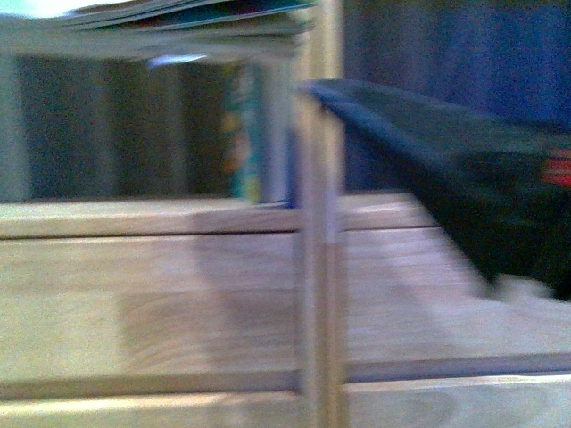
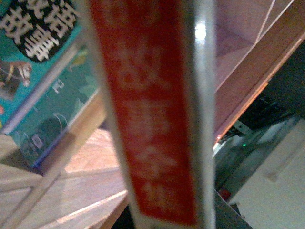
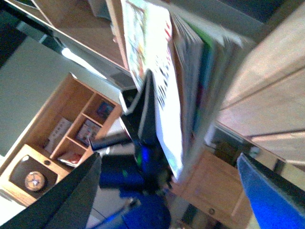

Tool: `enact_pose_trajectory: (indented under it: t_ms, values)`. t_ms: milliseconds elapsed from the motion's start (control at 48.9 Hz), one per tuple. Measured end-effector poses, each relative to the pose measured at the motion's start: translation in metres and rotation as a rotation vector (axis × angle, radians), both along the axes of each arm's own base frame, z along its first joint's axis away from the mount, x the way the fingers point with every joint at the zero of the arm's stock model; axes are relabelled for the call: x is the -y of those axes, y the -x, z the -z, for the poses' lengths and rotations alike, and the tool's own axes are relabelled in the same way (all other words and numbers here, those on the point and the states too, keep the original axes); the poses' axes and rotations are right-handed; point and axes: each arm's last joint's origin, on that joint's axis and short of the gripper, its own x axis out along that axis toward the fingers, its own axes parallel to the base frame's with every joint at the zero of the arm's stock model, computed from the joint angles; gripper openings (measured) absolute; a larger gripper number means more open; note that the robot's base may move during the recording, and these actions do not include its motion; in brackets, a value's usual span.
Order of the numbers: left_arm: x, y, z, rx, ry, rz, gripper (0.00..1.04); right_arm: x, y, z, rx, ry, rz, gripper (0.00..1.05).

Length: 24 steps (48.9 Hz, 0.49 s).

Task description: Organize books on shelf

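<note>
In the left wrist view the thin softcover book's red-white spine (image 2: pixel 152 119) fills the middle, and my left gripper is shut on it, its fingers hidden behind the book. A teal book (image 2: pixel 43 81) lies beside it against the pale wood shelf (image 2: pixel 248 81). The blurred front view shows a flat stack of books (image 1: pixel 178 18) up in the air and one teal book (image 1: pixel 243 134) upright below. My right gripper (image 3: pixel 171 191) is open, its fingers wide apart, facing a stack of books (image 3: pixel 190 81) with a white cover (image 3: pixel 162 105) on the outside.
A shelf post (image 1: pixel 319 223) runs down the middle, with drawer fronts (image 1: pixel 143 303) below. My right arm (image 1: pixel 446 160) reaches in from the right. A dark part with blue behind it (image 3: pixel 143 114) lies against the white cover. Another wooden unit (image 3: pixel 71 129) stands far off.
</note>
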Motion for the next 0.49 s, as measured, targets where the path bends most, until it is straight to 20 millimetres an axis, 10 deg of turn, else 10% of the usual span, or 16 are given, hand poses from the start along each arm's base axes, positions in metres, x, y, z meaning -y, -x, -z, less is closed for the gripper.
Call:
enact_pose_trajectory:
  t_ms: [491]
  values:
    - [-0.009, -0.094, -0.054, 0.050, -0.260, -0.416, 0.07, 0.112, 0.023, 0.020, 0.030, 0.120, 0.415, 0.98]
